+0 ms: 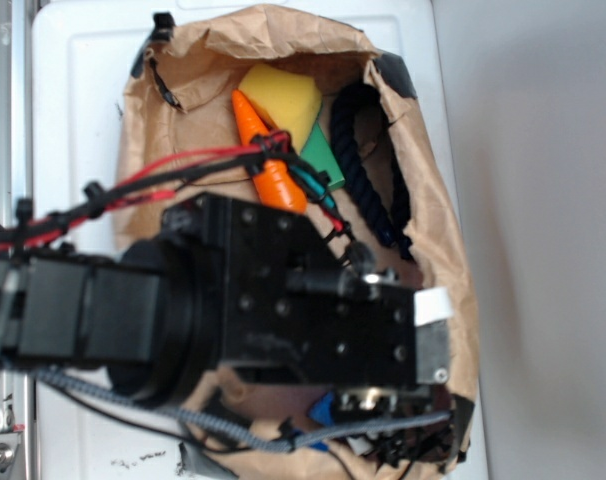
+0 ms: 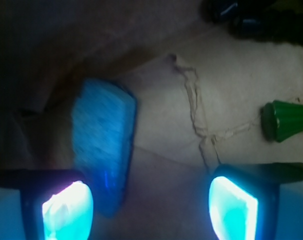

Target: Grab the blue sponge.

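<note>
Claw (image 2: 149, 210): in the wrist view the two fingers (image 2: 66, 210) stand apart at the bottom edge, glowing cyan, with the blue sponge's lower end showing between them. In the exterior view the black arm body hides them.
Blue sponge (image 2: 104, 145): only the wrist view shows it well. It lies on the brown paper (image 2: 231, 90), above the left finger in that view, its lower end just beside the fingertip and reaching into the gap between the fingers. The exterior view shows only a small blue piece (image 1: 321, 410) under the arm; I cannot tell if it is the sponge.
Carrot (image 1: 265, 160): orange, beyond the arm, exterior view only.
Green block (image 1: 323, 155): beside the carrot.
Yellow wedge (image 1: 283, 95): farthest, at the paper's top.
Dark rope (image 1: 368, 165): curved, right of the block.
Table (image 1: 83, 100): white, under the paper.
</note>
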Robot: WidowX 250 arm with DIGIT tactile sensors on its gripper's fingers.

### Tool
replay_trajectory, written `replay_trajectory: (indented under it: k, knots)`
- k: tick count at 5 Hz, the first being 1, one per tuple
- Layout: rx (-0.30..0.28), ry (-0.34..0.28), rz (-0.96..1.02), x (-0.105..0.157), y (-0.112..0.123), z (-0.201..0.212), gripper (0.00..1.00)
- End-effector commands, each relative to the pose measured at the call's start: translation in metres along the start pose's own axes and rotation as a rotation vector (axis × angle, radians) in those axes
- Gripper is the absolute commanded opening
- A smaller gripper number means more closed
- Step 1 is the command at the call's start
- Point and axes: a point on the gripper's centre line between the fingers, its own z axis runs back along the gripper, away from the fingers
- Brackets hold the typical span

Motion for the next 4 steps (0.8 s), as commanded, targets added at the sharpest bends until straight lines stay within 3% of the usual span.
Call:
replay_trajectory:
  k: [1,2,4]
  knots:
    - [-0.167,-0.070,-0.007,0.008,-0.006,-0.009,1.00]
    - [-0.177,-0.094,-0.030,0.003,-0.005,-0.031,1.00]
    - [-0.117,-0.151,-0.076,-0.010,-0.011,-0.056,1.00]
